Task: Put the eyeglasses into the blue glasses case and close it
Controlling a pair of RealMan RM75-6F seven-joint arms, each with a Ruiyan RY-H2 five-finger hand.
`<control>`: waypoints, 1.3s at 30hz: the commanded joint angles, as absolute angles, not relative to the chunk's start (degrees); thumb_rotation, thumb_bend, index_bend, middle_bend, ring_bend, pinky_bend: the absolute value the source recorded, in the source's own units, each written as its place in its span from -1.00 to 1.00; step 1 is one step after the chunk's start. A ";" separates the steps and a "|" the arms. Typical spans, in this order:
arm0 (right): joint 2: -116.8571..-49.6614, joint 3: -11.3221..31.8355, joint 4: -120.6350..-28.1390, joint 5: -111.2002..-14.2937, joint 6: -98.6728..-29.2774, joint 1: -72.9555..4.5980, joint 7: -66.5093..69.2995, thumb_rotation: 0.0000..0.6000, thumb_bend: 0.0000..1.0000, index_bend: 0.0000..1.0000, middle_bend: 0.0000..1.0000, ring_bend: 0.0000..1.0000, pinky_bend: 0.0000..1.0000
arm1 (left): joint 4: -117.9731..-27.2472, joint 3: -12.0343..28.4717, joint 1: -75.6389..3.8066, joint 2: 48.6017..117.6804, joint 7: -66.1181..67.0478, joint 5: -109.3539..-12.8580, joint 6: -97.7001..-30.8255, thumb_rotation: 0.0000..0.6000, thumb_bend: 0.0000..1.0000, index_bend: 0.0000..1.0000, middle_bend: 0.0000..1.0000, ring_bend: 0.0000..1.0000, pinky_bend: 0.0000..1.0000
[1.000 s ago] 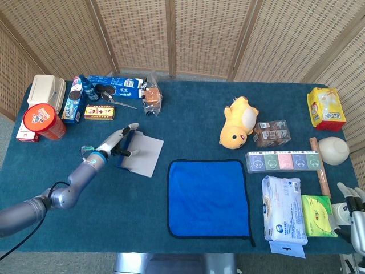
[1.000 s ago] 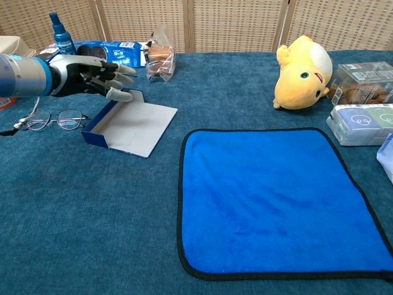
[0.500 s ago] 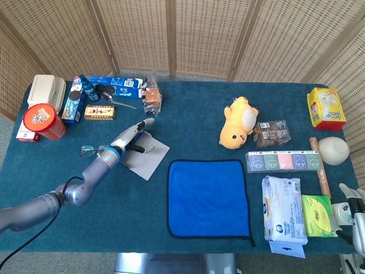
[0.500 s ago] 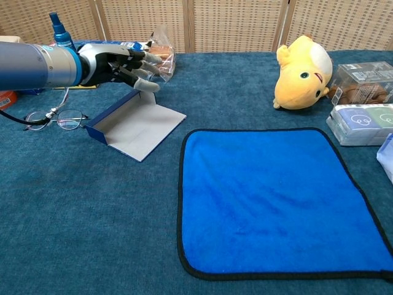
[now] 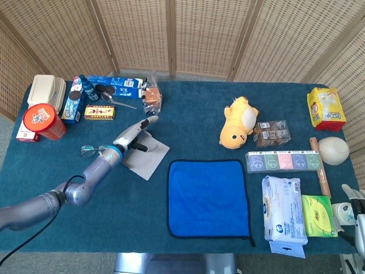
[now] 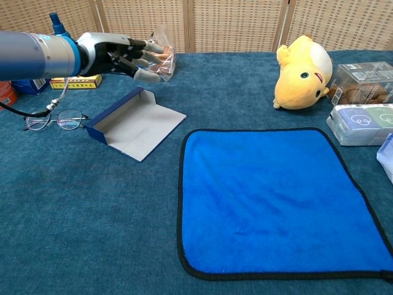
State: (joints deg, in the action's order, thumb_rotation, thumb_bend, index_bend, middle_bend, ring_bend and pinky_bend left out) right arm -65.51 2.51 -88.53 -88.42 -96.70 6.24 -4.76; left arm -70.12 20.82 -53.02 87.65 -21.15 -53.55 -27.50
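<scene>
The eyeglasses (image 5: 91, 150) (image 6: 58, 120) lie on the blue tablecloth, just left of the glasses case. The blue glasses case (image 5: 145, 155) (image 6: 135, 123) lies open and flat, its grey inside facing up and a low blue wall along its left side. My left hand (image 5: 137, 132) (image 6: 126, 55) hovers over the far end of the case with fingers spread and holds nothing. It touches neither the case nor the glasses. My right hand (image 5: 355, 212) shows only partly at the bottom right edge of the head view, beside the table.
A blue cloth (image 5: 208, 197) (image 6: 276, 196) lies at the front centre. Beyond the left hand sit a clear snack bag (image 6: 161, 58), a cookie box (image 5: 117, 85) and a red tub (image 5: 43, 121). A yellow plush (image 5: 239, 121) and several packs fill the right side.
My left hand moved right and away from me, lifting off the case. The case slid and turned a little to the right. The right hand stayed put at the frame edge.
</scene>
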 commanded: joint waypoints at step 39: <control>-65.46 2.06 -88.04 -88.94 -99.17 8.99 -4.14 0.89 -0.38 -0.70 -0.52 -0.63 -0.72 | -60.54 21.10 -56.89 97.25 -21.80 -52.82 -23.81 0.86 -0.44 -0.96 -0.80 -0.95 -0.81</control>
